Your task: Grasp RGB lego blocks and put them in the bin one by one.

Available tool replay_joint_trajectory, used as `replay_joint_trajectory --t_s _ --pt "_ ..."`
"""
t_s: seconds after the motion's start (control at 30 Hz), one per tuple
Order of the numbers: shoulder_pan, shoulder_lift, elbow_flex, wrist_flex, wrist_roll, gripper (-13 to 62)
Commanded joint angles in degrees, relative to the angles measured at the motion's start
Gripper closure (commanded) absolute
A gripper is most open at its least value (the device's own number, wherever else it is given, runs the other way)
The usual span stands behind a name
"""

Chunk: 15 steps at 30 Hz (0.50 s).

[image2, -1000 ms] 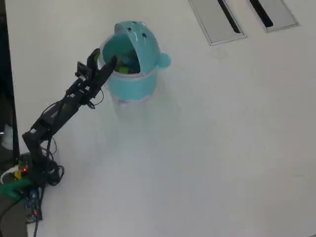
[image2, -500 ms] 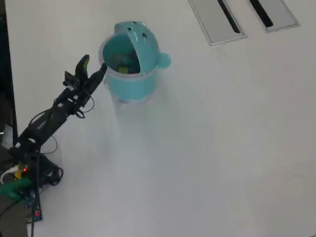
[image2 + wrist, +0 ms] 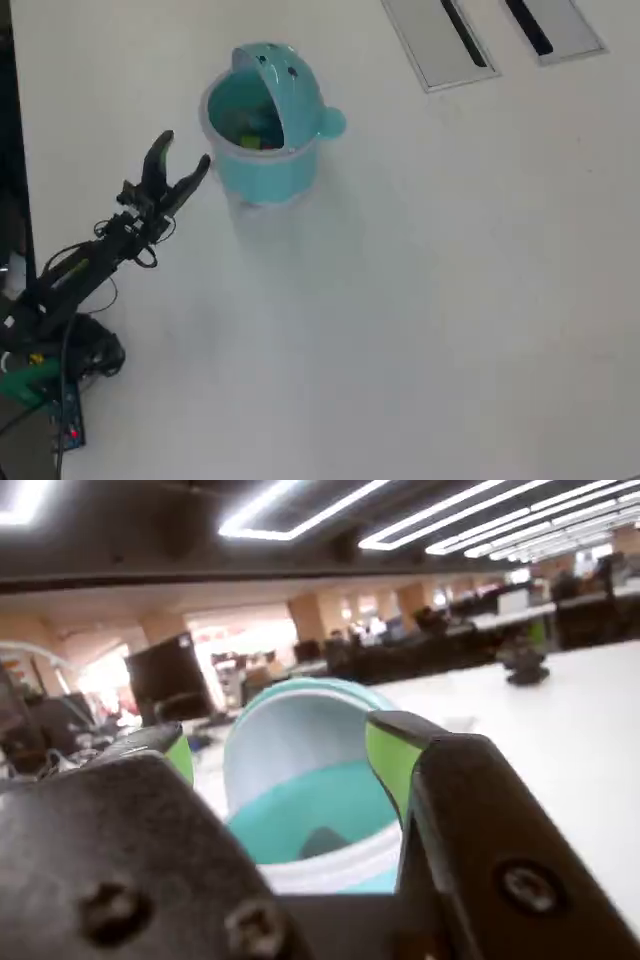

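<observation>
The teal bin [image 3: 266, 176] stands at the upper left of the white table in the overhead view, its domed hood tipped back and its mouth open. Inside it a yellow-green lego block [image 3: 247, 143] shows; I cannot make out the red and light blue blocks. My gripper [image 3: 186, 151] hangs just left of the bin, clear of its rim, open and empty. In the wrist view the bin [image 3: 345, 866] fills the gap between my green-padded fingers [image 3: 388, 762], and my gripper [image 3: 285, 757] holds nothing.
Two grey slotted panels [image 3: 440, 42] [image 3: 556, 24] are set into the table at the top right. The arm's base with cables and boards [image 3: 48, 372] sits at the lower left, by the table's dark left edge.
The gripper has drawn back from over the bin's mouth, down and to the left in the overhead view, staying open. The bin has not moved.
</observation>
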<state>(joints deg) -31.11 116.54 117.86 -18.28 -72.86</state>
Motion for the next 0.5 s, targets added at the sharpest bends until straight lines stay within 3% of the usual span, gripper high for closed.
replay_joint_trajectory --t_s 0.0,0.47 --pt "1.14 3.25 -0.35 -4.66 2.72 16.8" --pt "5.54 12.57 10.72 -6.33 15.56 16.8"
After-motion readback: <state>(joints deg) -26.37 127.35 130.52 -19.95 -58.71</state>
